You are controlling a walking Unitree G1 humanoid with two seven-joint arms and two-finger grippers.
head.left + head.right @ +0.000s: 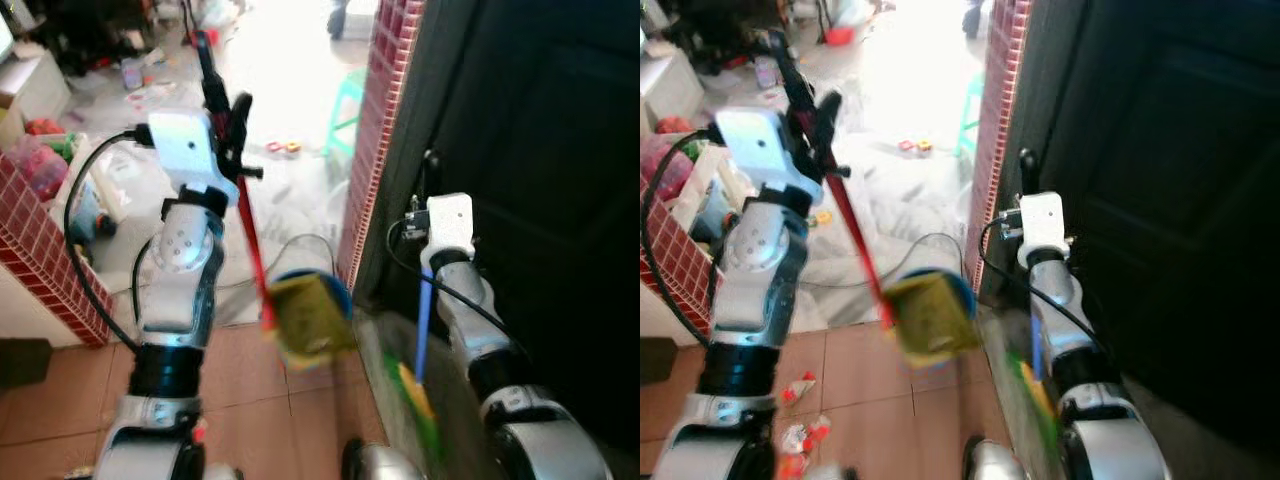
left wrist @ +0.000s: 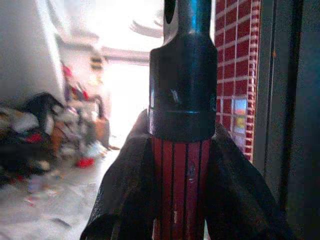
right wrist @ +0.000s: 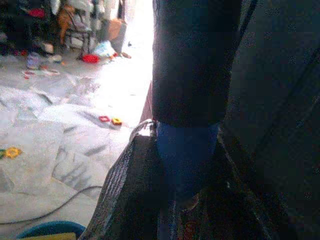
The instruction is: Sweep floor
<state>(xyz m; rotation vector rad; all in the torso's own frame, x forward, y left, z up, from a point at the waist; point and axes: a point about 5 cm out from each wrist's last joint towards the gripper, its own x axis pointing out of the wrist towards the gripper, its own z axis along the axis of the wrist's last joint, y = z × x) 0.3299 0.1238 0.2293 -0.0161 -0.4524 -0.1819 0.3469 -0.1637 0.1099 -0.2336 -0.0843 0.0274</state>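
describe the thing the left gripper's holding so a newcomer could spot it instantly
Start at the red brick pillar beside the dark door. Left of it, the left gripper clamps a red-handled dustpan slanting down to its yellowish pan. The other tool's handle is blue.

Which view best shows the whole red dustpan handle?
The left eye view: the red dustpan handle runs from the left gripper down to the yellowish pan. The right eye view matches. The left wrist view shows a close-up stub.
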